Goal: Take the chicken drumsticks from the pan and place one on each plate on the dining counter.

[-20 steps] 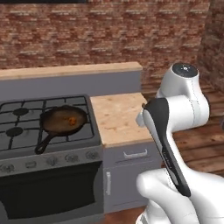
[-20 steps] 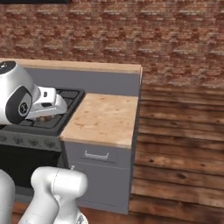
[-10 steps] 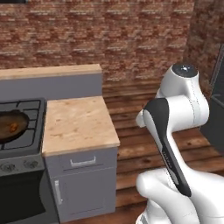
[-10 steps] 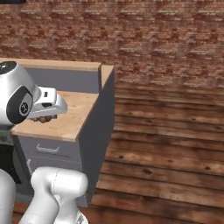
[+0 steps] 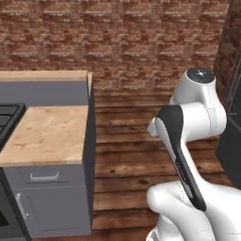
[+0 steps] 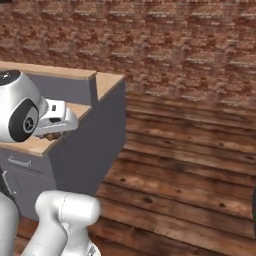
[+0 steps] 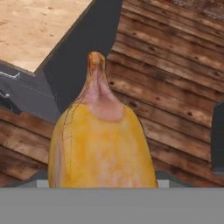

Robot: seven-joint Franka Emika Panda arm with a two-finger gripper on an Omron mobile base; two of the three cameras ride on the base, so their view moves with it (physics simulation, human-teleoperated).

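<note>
arm [image 5: 186, 141]: folded upright over base | wrist: bent forward | fingers: hidden, closed on golden drumstick [image 7: 103, 148]

Light: even, moderately bright, source not visible.
Shadows: faint on the plank floor [image 6: 185, 165] beside the grey cabinet [image 6: 85, 155].
Sharpness: soft, pixelated; brick wall [image 5: 117, 42] smeared.
Glare: none.

Both base views look forward and down from behind the arm, left and right of it, at middle distance. They share the wood-topped worktop [image 5: 47, 132] [image 6: 75, 117], the plank floor beside it and the brick wall behind it. The hand view looks steeply down, close above the worktop's [image 7: 35, 26] corner
</note>
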